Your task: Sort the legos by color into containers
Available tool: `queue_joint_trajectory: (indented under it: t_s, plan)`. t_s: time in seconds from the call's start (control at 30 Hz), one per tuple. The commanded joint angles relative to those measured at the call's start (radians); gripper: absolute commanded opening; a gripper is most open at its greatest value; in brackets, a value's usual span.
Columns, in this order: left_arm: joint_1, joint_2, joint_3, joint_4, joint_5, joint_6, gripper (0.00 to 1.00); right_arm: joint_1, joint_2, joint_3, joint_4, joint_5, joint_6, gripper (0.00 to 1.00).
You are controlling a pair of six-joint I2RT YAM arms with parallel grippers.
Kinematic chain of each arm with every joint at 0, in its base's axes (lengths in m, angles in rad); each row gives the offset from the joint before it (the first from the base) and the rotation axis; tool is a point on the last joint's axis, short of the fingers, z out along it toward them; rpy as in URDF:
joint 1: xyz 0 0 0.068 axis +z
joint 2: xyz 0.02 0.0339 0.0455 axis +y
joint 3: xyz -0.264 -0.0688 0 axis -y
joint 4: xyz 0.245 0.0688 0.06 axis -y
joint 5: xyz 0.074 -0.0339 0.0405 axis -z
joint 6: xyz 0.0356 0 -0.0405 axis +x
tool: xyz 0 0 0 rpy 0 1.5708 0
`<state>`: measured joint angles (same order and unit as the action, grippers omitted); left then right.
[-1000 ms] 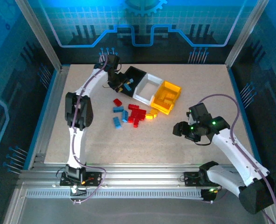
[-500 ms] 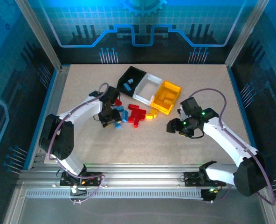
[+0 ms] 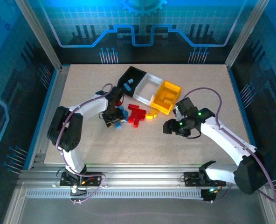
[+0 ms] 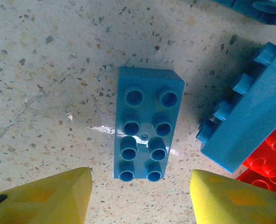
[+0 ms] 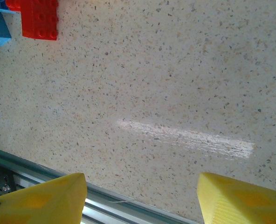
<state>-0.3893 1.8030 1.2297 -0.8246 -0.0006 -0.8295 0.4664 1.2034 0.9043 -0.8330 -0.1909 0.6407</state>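
Note:
A loose pile of legos lies in front of the containers: red ones (image 3: 137,114), blue ones (image 3: 122,112) and a few yellow ones (image 3: 150,115). The black bin (image 3: 137,73), white bin (image 3: 146,88) and yellow-orange bin (image 3: 166,96) stand joined in a slanted row, with blue bricks (image 3: 127,85) in the black one. My left gripper (image 3: 113,120) hovers open over a blue two-by-four brick (image 4: 145,122) lying studs up between and just ahead of its yellow fingertips (image 4: 58,196). My right gripper (image 3: 168,127) is open and empty over bare table, right of the pile.
A bigger blue brick (image 4: 254,126) and red bricks (image 4: 268,158) lie close to the right of the left gripper (image 4: 140,196). A red brick (image 5: 40,18) shows far ahead of the right gripper (image 5: 141,198). The table's metal front rail (image 5: 44,172) runs near it.
My left arm has come down from the black bin to the blue bricks on the table, its jaws widening. The right gripper has slid left toward the pile.

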Motion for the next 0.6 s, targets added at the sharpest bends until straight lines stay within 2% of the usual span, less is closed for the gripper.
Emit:
queue_joint_trajectory:
  t_s: [0.0,0.2,0.57]
  plan:
    - [-0.004,0.036,0.016,-0.018,-0.002,-0.004,0.59,0.012,-0.033,-0.017,-0.003,0.013,0.025,0.65]
    - [0.012,0.054,-0.035,0.023,0.008,0.007,0.59,0.012,-0.062,-0.019,-0.022,0.027,0.033,0.65]
    - [0.036,0.106,-0.03,0.058,0.027,0.054,0.59,0.018,-0.098,-0.051,-0.035,0.038,0.061,0.65]
